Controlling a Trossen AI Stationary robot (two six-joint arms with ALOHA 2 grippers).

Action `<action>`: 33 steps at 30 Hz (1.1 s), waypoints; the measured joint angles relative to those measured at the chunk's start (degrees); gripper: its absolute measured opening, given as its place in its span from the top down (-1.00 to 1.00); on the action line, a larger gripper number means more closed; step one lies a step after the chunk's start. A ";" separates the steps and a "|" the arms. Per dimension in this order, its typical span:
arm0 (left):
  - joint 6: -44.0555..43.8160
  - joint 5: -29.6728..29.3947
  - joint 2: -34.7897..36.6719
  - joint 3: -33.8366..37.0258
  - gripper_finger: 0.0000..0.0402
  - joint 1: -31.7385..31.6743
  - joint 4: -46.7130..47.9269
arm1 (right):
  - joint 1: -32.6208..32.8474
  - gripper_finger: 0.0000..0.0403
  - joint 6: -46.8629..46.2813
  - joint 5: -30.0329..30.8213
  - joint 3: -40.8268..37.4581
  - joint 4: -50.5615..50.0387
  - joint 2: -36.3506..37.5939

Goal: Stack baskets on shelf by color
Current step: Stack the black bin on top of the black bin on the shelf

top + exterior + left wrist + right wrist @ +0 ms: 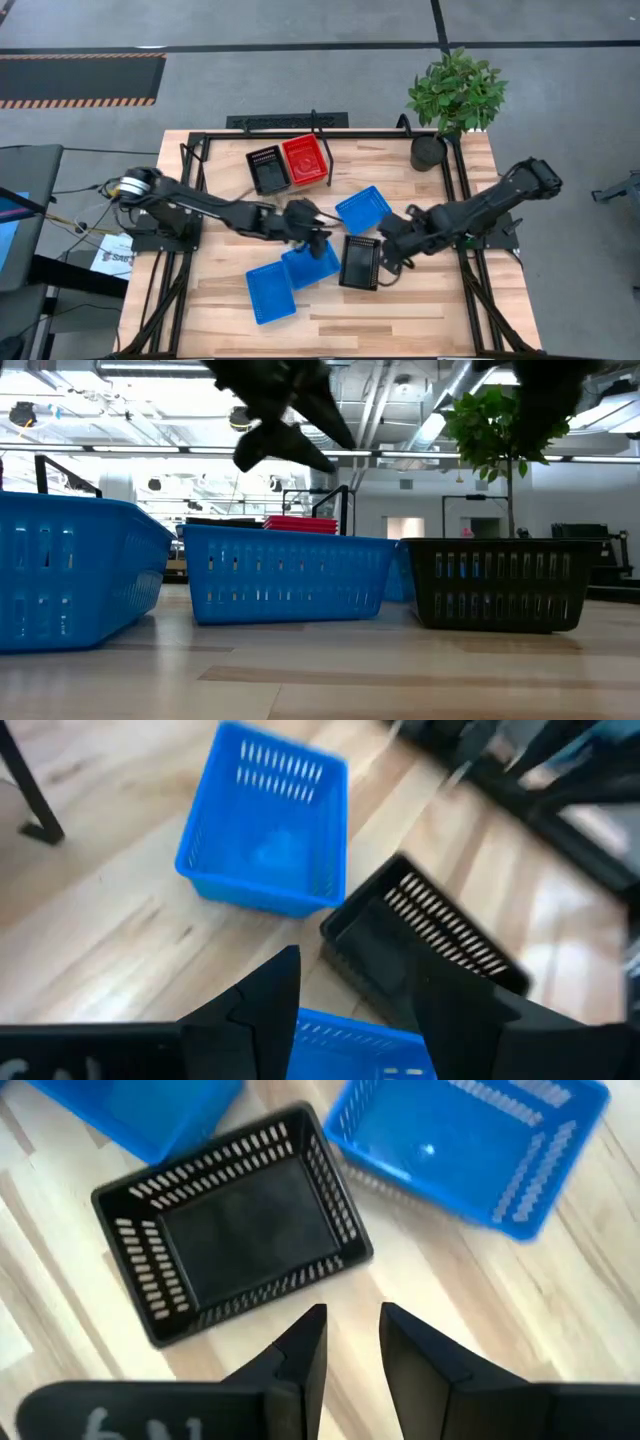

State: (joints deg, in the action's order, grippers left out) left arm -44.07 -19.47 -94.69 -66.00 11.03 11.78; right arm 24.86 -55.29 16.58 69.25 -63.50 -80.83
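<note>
On the shelf (288,124) at the table's far side, a black basket (268,168) and a red basket (305,160) stand side by side. Three blue baskets (363,210) (310,262) (270,292) and one black basket (360,262) rest on their bottoms on the tabletop. My left gripper (318,238) (355,995) is open and hovers above the middle blue basket (290,575) (350,1045). My right gripper (390,245) (352,1330) is open by a narrow gap, above bare wood just beside the black basket (235,1240).
A potted plant (455,95) stands at the far right corner. A black metal frame (190,160) runs along the table's sides. The near strip of the tabletop (400,320) is bare wood. The black basket (500,580) and the blue ones stand close together mid-table.
</note>
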 joint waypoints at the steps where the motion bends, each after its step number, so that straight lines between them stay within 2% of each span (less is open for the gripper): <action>1: -0.67 0.04 -2.28 -3.02 0.15 0.00 3.00 | 1.02 0.41 -1.85 0.45 -0.02 -1.11 0.34; 8: -3.37 -0.08 -16.51 -22.75 0.08 0.00 23.65 | 6.81 0.41 -9.58 3.98 -0.02 -5.55 0.97; 12: -3.85 1.52 -23.61 -31.82 0.05 -0.02 31.55 | 8.85 0.41 -10.82 4.97 -0.02 -5.22 0.93; 15: -5.22 2.87 -27.78 -36.55 0.04 0.00 33.72 | 10.30 0.41 -10.90 5.94 -0.02 -4.84 0.93; 19: -6.80 5.71 -31.39 -39.14 0.04 0.04 34.34 | 11.61 0.41 -11.26 6.26 -0.02 -5.04 0.93; 26: -10.19 8.25 -33.03 -38.37 0.06 0.04 33.67 | 13.77 0.41 -12.19 7.76 -0.04 -5.15 0.93; 29: -10.52 8.31 -33.03 -38.09 0.17 -0.15 33.99 | 14.28 0.41 -12.33 8.73 -0.04 -5.07 0.93; 33: -10.63 8.81 -33.02 -37.79 0.45 -0.15 33.23 | 14.56 0.41 -12.36 9.04 -0.04 -4.95 0.93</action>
State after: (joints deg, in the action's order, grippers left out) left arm -54.70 -10.66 -127.70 -103.80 10.87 45.02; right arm 39.42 -67.66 25.63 69.21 -68.45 -79.90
